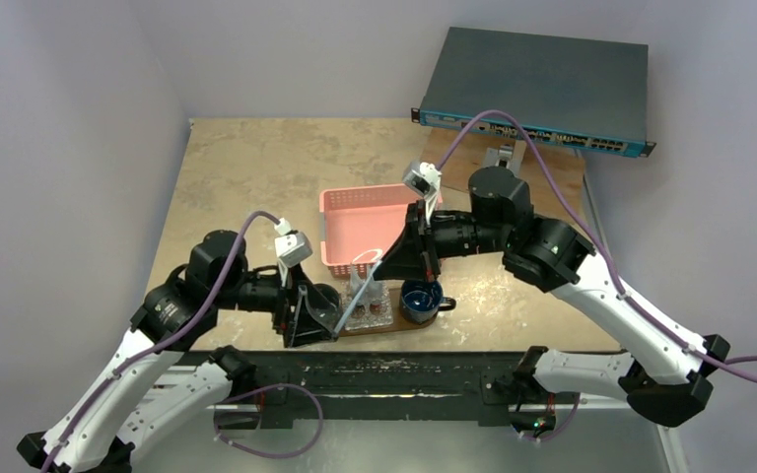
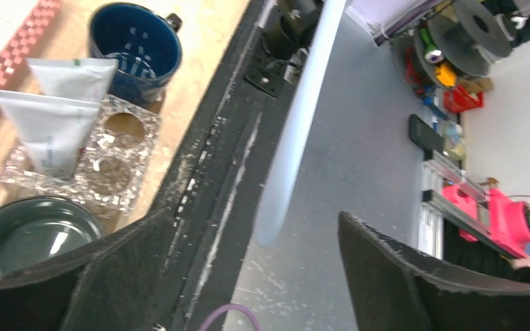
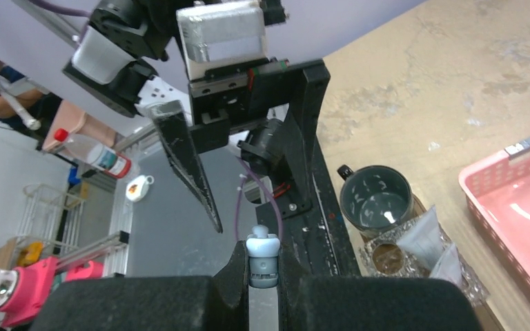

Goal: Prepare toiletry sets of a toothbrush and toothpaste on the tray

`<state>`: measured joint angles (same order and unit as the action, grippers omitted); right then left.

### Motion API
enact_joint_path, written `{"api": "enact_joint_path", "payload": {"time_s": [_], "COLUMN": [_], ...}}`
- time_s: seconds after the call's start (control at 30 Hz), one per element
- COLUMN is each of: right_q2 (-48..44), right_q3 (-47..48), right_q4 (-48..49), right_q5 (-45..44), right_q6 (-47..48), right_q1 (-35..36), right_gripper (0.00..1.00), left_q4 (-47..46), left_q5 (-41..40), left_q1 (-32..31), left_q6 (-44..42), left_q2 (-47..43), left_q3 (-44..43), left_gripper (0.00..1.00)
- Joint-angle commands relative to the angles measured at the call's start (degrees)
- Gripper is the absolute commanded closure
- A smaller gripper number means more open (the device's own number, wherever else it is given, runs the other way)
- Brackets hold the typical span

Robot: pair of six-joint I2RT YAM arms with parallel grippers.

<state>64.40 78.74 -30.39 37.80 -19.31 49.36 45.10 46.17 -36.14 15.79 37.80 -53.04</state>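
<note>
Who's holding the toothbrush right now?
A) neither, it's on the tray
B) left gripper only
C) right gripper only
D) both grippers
C: in the right wrist view the right gripper is shut on the toothbrush. The left gripper is open, and the brush passes between its jaws without touching either.
</note>
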Motion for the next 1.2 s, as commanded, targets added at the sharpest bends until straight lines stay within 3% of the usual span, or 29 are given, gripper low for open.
{"api": "enact_joint_path", "payload": {"time_s": [0.0, 0.57, 0.83, 1.17], "right_q2": [-1.60, 1.37, 3.71, 5.33], "right_q3": [3.29, 8.24, 5.84, 3.37], "right_q4": [-5.68, -18.65, -19.68, -15.97], "right_q5": [-10.36, -51.15, -63.02, -68.00], "right_q6": [3.07, -1.23, -4.67, -6.24], "right_q1": [3.76, 24.22, 27.05, 27.03], "right_gripper": [1.00, 1.00, 1.00, 1.00], "left_q4": [-3.68, -3.88, -5.81, -6.37], "left_q5": [-6.53, -24.23, -31.00, -33.99], "left_q1": [-0.14, -0.13, -0.12, -0.11], "left_q6": [1.81, 1.42, 1.37, -0.45], "left_q2": [-1.03, -5.93, -8.68, -11.22], "left_q3": [-1.68, -0.18, 2.63, 6.31], "left_gripper": [0.02, 0.00, 0.00, 0.00]}}
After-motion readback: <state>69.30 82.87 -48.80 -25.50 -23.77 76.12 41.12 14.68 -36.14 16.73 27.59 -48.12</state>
